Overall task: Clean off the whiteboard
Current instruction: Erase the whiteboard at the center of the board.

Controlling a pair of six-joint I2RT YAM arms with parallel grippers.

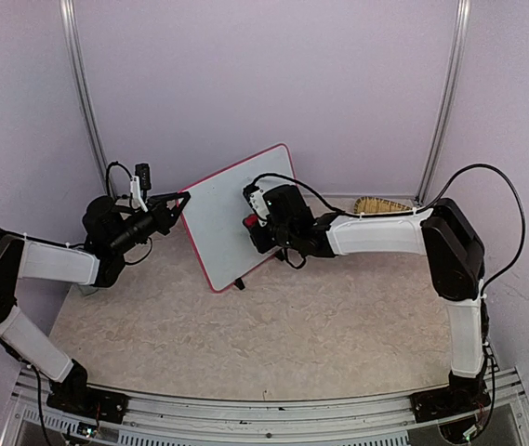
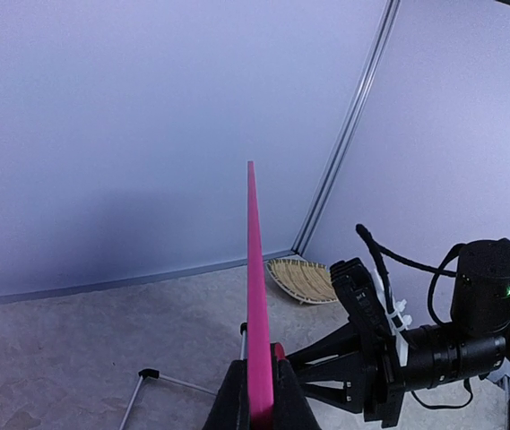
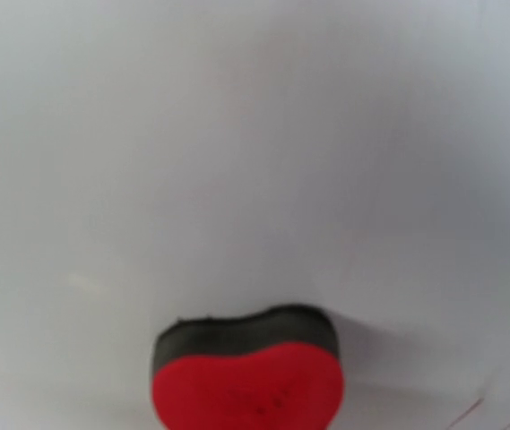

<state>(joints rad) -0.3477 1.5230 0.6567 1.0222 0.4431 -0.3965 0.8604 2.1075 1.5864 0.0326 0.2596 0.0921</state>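
Left gripper pinches the whiteboard by its pink frame, steadying it on edge, so the right gripper (clamped on a red eraser) can wipe

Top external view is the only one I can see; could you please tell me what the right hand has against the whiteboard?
Observer: The right wrist view shows a red heart-shaped eraser, black felt side towards the whiteboard, in the right hand.
Operator: Thank you. Is any marker left near it?
Observer: A few faint reddish strokes show to the eraser's lower right; the rest of that view looks clean.
Operator: And how is the left hand gripping?
Observer: In the left wrist view the left hand is shut on the pink frame, seen edge-on.
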